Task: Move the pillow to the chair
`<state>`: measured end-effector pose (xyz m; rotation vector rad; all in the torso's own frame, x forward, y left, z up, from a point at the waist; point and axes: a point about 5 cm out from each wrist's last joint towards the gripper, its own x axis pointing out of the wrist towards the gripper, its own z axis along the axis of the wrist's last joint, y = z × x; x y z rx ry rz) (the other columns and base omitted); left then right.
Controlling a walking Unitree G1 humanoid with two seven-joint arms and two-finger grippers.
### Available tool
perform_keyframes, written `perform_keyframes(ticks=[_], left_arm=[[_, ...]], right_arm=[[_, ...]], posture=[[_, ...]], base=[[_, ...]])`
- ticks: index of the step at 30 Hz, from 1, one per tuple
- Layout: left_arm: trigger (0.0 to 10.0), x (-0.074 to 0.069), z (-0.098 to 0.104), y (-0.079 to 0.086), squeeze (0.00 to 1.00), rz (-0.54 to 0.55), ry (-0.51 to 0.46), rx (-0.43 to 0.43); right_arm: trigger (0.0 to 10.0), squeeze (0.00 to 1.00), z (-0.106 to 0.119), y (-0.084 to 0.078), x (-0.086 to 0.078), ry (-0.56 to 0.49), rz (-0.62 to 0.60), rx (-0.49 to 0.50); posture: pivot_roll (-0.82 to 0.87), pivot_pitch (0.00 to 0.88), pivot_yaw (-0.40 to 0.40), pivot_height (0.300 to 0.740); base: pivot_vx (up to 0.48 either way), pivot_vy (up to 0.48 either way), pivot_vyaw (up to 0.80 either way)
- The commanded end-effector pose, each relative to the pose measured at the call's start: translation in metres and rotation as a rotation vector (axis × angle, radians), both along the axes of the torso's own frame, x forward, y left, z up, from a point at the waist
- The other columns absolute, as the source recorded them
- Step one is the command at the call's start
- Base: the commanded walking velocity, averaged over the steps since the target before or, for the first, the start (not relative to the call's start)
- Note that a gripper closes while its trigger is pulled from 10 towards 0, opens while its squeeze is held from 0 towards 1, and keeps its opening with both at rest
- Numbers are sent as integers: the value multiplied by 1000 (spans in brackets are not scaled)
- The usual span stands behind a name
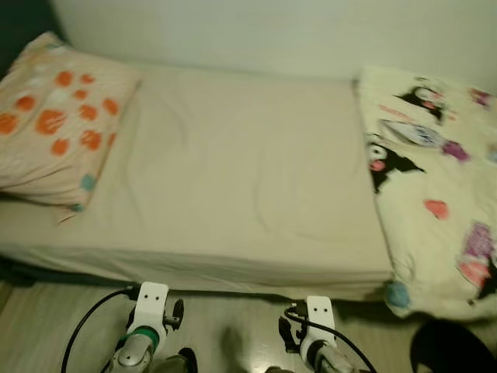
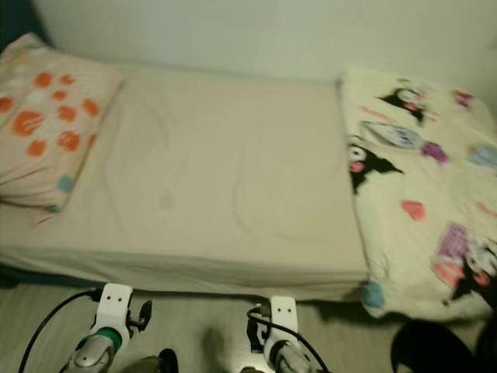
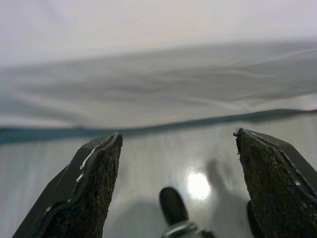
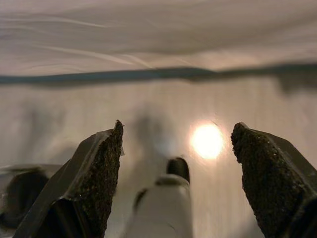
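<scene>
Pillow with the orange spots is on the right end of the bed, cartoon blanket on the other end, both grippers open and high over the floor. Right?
Not quite. The pillow lies at the left end of the bed, as the left eye view shows; the cartoon blanket covers the right end. The rest holds: the left gripper and right gripper are both open, high over the floor.

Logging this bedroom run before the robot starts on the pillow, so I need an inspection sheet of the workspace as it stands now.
Surface: bed with a beige sheet, lightly creased.
Job's things: pillow with orange spots on the bed's left end, untouched; chair: nothing seen.
Clutter: cartoon-print blanket draped over the bed's right end.
Grippers: left pincer and right pincer both open, held high over the floor before the bed.
Cables: black cable looping off the left arm.
Surroundings: pale wall behind; light, glossy floor.
</scene>
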<state>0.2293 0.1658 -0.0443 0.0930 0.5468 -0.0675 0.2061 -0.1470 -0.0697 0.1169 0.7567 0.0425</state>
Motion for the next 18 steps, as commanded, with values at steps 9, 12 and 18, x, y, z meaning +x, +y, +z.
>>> perform_keyframes(ticks=[9,12,18], left_arm=[[10000,-5,-4,1,0,-4,22,-4],[10000,-5,-4,0,0,-10,20,-10],[10000,-5,-3,-1,0,-12,18,-16]], right_arm=[[10000,0,-2,-1,-4,17,-12,0],[10000,0,-2,-1,-4,17,-15,0],[10000,0,-3,-1,-4,20,-18,-1]], posture=[[54,63,42,740],[53,63,43,740],[53,63,45,740]], base=[[141,0,0],[265,0,0],[282,0,0]])
